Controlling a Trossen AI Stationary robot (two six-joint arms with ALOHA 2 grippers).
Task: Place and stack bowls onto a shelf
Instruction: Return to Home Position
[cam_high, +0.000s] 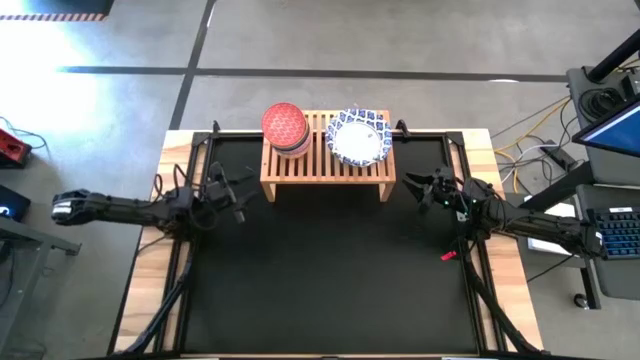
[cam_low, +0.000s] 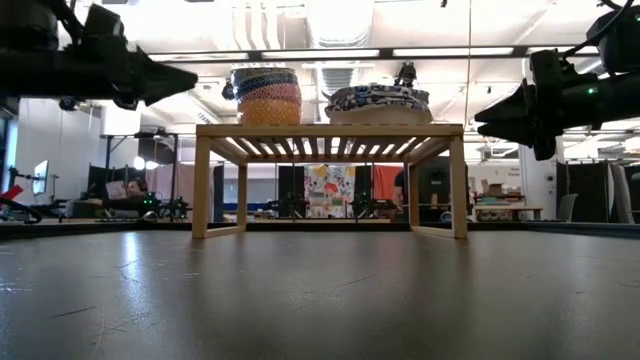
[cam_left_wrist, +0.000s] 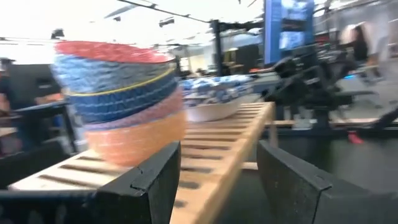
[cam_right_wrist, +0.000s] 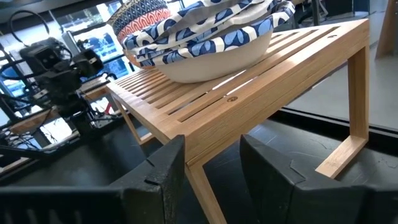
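The light-wood shelf (cam_high: 328, 158) stands on its two side legs at the table's far middle. On its slatted top sit a stack of small bowls (cam_high: 285, 128), red one on top, at the left, and a stack of wide white bowls with blue-patterned rims (cam_high: 358, 137) at the right. My left gripper (cam_high: 243, 188) is open and empty, just left of the shelf. My right gripper (cam_high: 418, 190) is open and empty, just right of the shelf. The small stack shows in the left wrist view (cam_left_wrist: 121, 99), the wide stack in the right wrist view (cam_right_wrist: 205, 37).
The black mat (cam_high: 330, 280) in front of the shelf is bare. A small red object (cam_high: 449, 255) lies by the right arm. Cables and equipment (cam_high: 610, 110) stand beyond the table's right edge. In the low view the shelf (cam_low: 330, 130) stands above the mat with room beneath it.
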